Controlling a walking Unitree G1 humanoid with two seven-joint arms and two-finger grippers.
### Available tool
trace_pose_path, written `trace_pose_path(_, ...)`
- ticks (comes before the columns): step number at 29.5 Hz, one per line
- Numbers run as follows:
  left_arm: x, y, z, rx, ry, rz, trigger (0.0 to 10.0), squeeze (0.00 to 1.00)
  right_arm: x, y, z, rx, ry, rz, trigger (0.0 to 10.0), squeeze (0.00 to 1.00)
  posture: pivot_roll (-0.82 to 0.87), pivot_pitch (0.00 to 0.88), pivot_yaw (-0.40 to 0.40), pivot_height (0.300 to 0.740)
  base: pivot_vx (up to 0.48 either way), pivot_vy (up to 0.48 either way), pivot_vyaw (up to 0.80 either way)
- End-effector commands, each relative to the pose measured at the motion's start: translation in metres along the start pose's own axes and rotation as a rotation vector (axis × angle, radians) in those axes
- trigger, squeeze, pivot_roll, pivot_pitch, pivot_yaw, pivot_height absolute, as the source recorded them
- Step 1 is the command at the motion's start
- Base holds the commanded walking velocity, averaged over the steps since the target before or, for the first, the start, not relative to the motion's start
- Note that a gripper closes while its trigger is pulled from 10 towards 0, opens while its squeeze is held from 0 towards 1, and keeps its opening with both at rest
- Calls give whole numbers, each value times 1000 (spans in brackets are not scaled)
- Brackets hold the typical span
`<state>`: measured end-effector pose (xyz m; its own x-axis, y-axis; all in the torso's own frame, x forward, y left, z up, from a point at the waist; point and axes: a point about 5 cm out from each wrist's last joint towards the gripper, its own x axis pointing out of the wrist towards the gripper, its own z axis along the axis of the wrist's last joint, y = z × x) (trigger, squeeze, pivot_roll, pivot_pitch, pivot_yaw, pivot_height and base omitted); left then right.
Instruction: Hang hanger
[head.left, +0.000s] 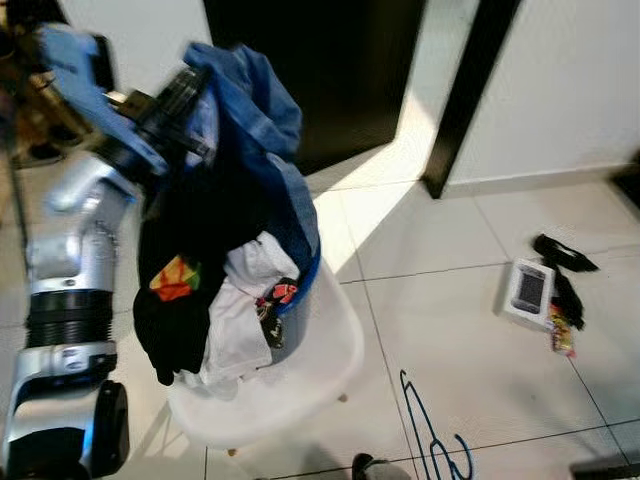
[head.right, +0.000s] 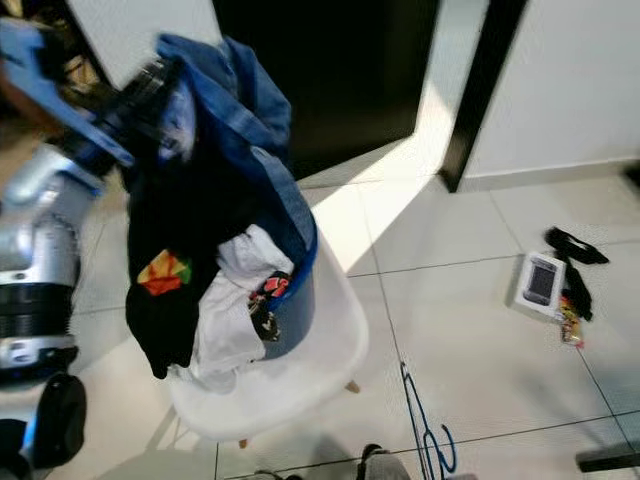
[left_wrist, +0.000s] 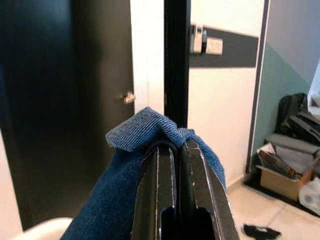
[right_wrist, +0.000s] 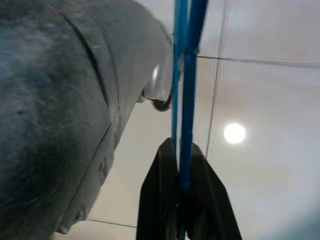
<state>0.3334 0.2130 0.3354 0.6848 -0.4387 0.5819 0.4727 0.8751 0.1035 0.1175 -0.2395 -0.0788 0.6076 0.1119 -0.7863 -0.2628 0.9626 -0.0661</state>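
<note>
The left gripper (left_wrist: 180, 150) was clamped tight on coarse blue denim jeans (head.left: 255, 110), lifted above a white moulded chair (head.left: 320, 350); the right gripper (right_wrist: 184, 165) pinched a thin blue wire hanger (right_wrist: 187, 75) high above glossy floor tiles (head.left: 480, 340).

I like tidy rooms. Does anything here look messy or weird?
Yes. Clothes are heaped on a white chair instead of hung, spilling over its edge. A small box and black bits lie scattered on the floor.
</note>
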Motion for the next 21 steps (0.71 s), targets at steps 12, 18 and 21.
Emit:
trace_pose_path(12,-42,-37,-68,-105,257,70,10000,0,-2,-106,152,-278,-286,-560,10000,0,-46,0,52,740,0,0,0)
trace_pose_path(18,-84,-49,-102,-206,409,191,10000,0,-4,-109,169,-334,-294,-496,10000,0,-53,0,31,740,0,0,0)
trace_pose_path(21,-87,-55,-104,-211,422,187,10000,0,0,-97,185,-266,-400,-415,10000,0,-57,0,29,740,0,0,0)
